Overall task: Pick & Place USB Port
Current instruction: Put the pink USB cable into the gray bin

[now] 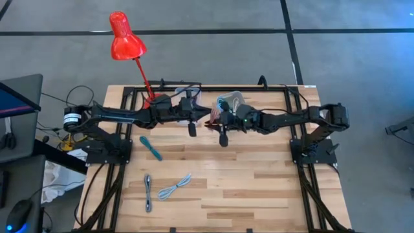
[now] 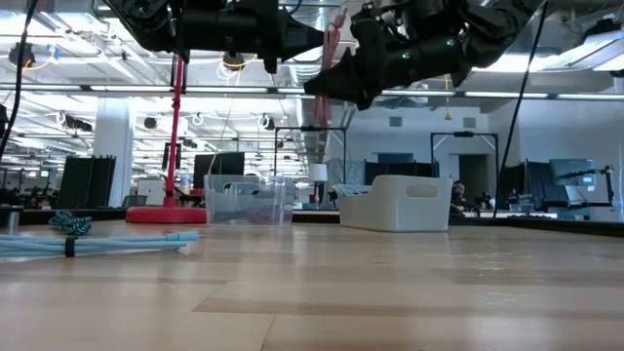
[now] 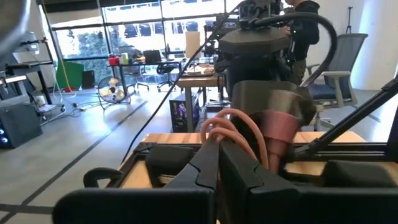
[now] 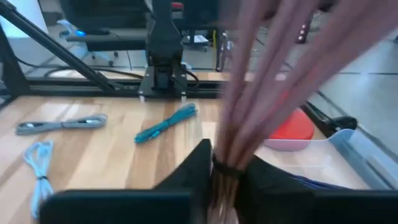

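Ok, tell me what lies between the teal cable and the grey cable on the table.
Nothing: in the high view, the stretch of table between the teal cable and the grey cable is bare wood.

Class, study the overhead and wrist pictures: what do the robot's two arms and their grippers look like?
Both arms, left arm and right arm, are black, jointed and tubular. The left gripper has matte black, angular fingers. The right arm has a small green light near its wrist.

Pink cable bundle [image 4: 273,81] blurred in right wrist view, upper end cut off at frame edge. Contents of clear bin [image 2: 248,200] too small to tell. Person [image 3: 303,25] far behind, head cut off.
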`<control>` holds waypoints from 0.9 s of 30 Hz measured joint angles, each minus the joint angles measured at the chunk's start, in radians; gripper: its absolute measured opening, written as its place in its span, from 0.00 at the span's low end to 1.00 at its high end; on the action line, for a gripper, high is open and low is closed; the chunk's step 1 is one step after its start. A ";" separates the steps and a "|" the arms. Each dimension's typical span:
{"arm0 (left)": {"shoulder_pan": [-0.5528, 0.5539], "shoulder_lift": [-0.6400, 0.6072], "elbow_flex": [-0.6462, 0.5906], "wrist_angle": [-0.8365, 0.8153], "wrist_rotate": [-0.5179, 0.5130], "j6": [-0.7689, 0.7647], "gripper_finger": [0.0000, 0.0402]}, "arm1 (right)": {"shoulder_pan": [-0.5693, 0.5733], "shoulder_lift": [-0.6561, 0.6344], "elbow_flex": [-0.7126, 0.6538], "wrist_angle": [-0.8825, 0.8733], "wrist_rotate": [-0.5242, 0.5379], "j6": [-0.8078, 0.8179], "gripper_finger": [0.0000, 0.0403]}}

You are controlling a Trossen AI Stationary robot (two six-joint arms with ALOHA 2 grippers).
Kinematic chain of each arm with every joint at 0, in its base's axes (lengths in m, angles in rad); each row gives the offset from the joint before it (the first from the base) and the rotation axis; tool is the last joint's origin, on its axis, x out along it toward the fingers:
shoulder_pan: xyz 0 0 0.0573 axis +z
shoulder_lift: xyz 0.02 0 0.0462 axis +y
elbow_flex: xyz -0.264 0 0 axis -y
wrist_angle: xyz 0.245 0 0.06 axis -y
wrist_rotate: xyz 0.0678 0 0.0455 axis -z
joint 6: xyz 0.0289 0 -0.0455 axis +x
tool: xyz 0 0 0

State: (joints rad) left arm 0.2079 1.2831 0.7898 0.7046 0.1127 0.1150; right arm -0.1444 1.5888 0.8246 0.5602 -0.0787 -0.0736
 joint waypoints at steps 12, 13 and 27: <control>0.001 -0.002 0.000 0.002 -0.009 0.000 0.03 | 0.000 -0.037 -0.002 -0.049 0.027 -0.058 0.03; 0.001 -0.002 0.000 0.007 -0.016 0.000 0.03 | -0.001 -0.039 -0.001 -0.047 0.027 -0.060 0.03; 0.046 -0.038 -0.001 -0.035 -0.092 0.009 0.14 | -0.030 -0.133 0.000 -0.195 0.071 -0.095 0.03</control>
State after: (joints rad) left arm 0.2542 1.2454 0.7887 0.6698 0.0208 0.1238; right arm -0.1745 1.4558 0.8246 0.3655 -0.0075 -0.1681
